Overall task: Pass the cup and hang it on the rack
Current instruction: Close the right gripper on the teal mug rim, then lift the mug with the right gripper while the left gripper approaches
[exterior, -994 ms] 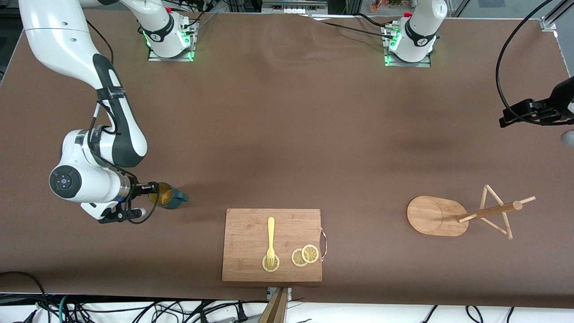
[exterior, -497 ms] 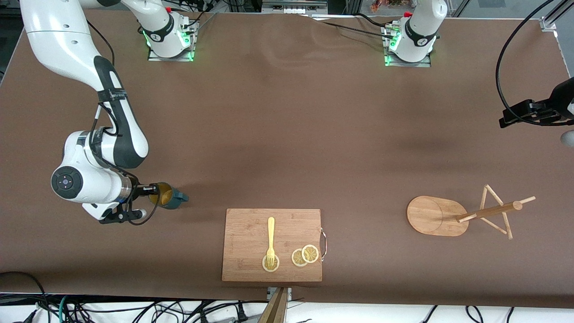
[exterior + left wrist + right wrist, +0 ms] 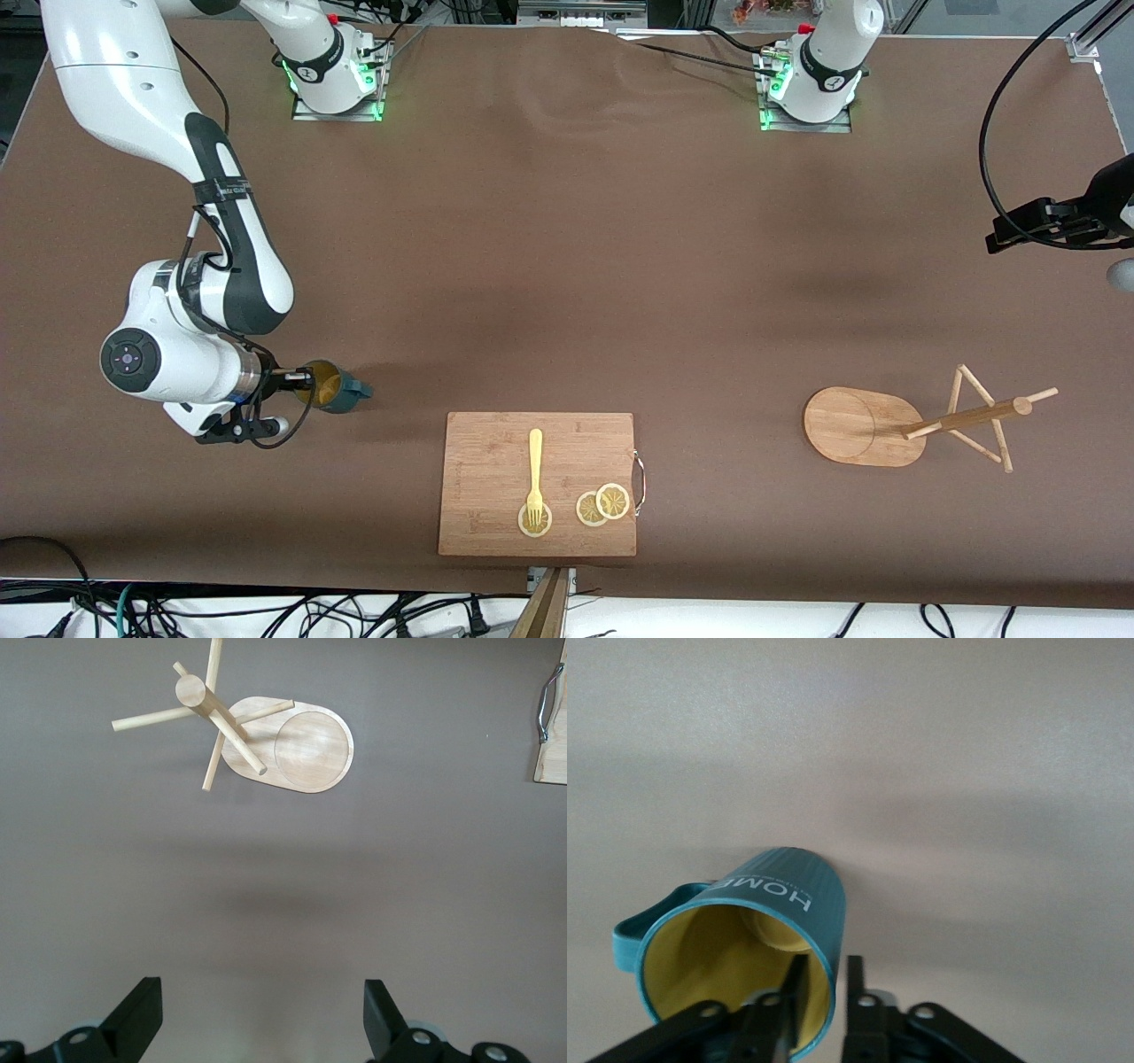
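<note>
The teal cup (image 3: 341, 390) stands upright on the table at the right arm's end, its yellow inside facing my right gripper (image 3: 301, 381). In the right wrist view the cup (image 3: 775, 895) has one finger inside its mouth and one outside, so the right gripper (image 3: 827, 970) is closing on the rim wall. The wooden rack (image 3: 864, 425) stands at the left arm's end, its pole and pegs free. My left gripper (image 3: 1005, 232) waits open and empty over the table's edge at that end. The left wrist view shows the gripper (image 3: 261, 1010) with the rack (image 3: 306, 749) ahead.
A bamboo cutting board (image 3: 496, 452) lies near the front edge mid-table, with a yellow fork (image 3: 535, 465) and lemon slices (image 3: 602, 505) on it. Its handled corner shows in the left wrist view (image 3: 554, 753). Cables hang at the table's front edge.
The right arm's wrist has shifted slightly and its fingers have drawn in around the cup's rim. The cup, rack and left arm have not moved.
</note>
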